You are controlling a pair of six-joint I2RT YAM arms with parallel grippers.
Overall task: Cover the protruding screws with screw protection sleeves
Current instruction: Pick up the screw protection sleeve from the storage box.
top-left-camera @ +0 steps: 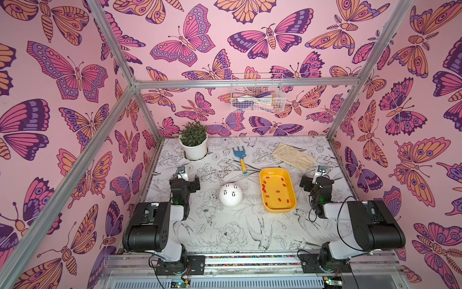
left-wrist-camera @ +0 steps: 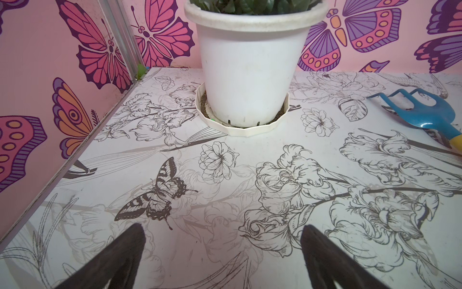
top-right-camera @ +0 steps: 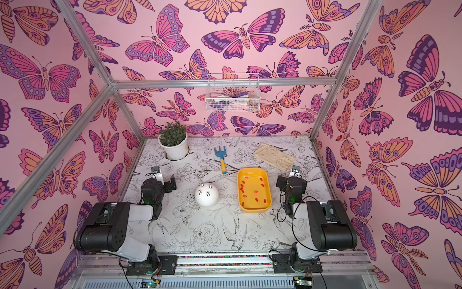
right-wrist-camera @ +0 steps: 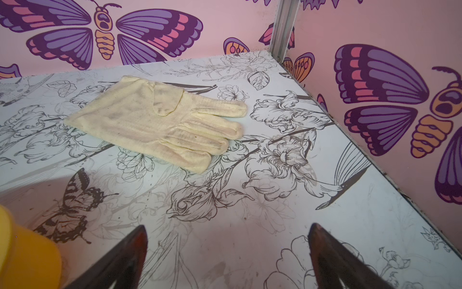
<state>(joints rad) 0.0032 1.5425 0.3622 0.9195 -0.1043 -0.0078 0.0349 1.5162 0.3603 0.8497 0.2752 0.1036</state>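
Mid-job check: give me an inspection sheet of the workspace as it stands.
Surface: floral-print table, faint marks.
Job's things: four screws bare on the white dome; red sleeves loose in the yellow tray.
Clutter: potted plant, blue fork, glove toward the back.
Hands: left hand open, empty; right hand open, empty.
Cables: black loops beside the right arm.
Surroundings: butterfly walls, wire basket on the back wall.
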